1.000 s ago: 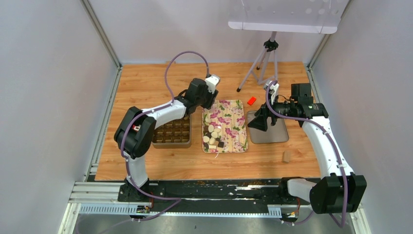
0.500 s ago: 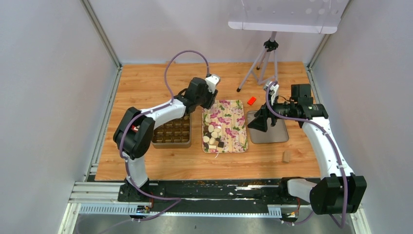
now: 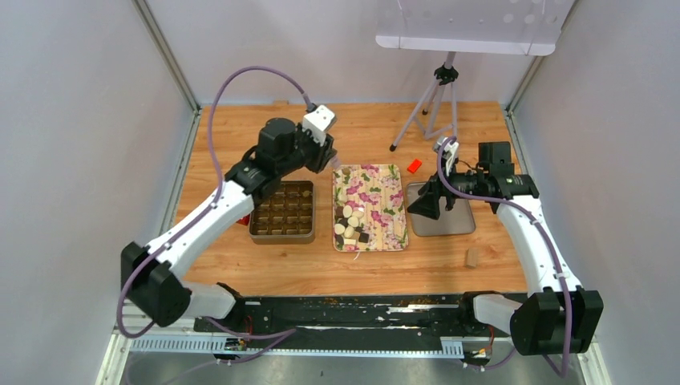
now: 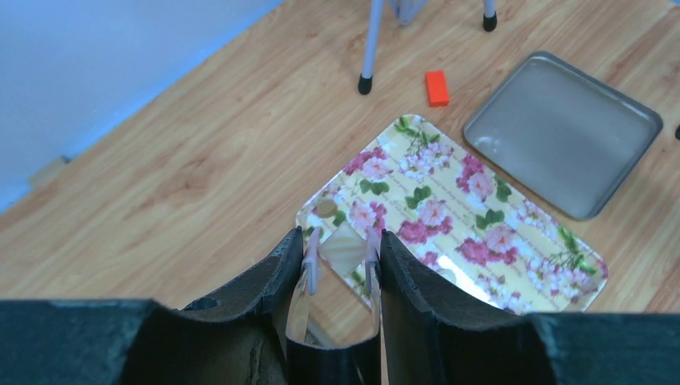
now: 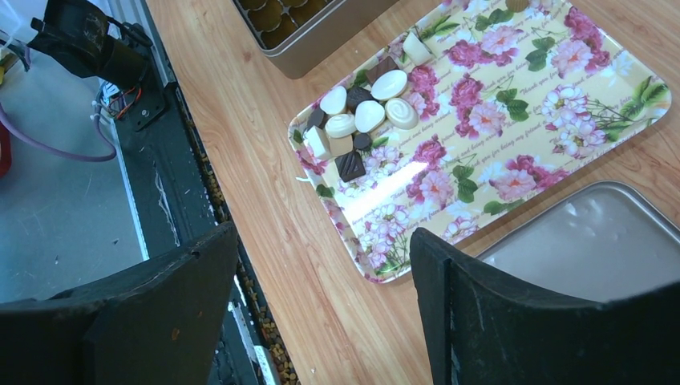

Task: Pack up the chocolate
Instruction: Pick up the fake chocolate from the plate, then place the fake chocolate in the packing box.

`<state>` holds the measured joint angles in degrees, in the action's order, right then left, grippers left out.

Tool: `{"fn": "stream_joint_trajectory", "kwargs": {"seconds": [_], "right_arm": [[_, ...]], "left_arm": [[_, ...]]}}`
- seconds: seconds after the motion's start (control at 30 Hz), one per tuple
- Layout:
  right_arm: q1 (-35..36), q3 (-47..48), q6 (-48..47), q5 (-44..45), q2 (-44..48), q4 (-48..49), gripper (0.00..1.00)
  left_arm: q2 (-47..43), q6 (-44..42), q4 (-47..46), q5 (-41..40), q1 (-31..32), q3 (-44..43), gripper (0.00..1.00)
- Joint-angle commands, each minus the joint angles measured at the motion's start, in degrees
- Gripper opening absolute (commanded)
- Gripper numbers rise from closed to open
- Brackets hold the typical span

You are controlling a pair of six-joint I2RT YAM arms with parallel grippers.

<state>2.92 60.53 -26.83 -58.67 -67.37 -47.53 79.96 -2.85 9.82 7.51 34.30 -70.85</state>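
your left gripper (image 4: pixel 343 250) is hovering closed on a pale piece over the far corner of the floral tray (image 3: pixel 377 188); your right gripper (image 5: pixel 321 234) is gaping wide, empty. the chocolate (image 3: pixel 350 226) is lying at the tray's near end.

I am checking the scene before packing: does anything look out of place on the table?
Two strays: a red block lies loose beyond the floral tray, and a lone tan block sits far to the right, apart from everything else.

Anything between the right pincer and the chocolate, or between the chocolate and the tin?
Nothing visible. Only bare floral tray lies between the open right pincer and the chocolate; the tin stands beside that tray.
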Motion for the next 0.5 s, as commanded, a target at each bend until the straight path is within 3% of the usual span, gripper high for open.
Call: {"fn": "stream_joint_trajectory", "kwargs": {"seconds": [0.0,0.2,0.47], "right_arm": [[-0.3,-0.4,0.8,-1.9,1.7,2.7,0.78],[-0.2,0.0,-2.8,-1.2,0.8,1.2,0.76],[0.2,1.6,-6.3,0.6,-2.7,-0.1,0.75]], "left_arm": [[-7.6,-6.6,4.9,0.7,-2.1,4.4,0.15],[-13.5,-9.8,7.0,0.6,-5.9,9.1,0.15],[-9.7,-6.0,4.6,0.1,-12.0,10.7,0.16]]}}
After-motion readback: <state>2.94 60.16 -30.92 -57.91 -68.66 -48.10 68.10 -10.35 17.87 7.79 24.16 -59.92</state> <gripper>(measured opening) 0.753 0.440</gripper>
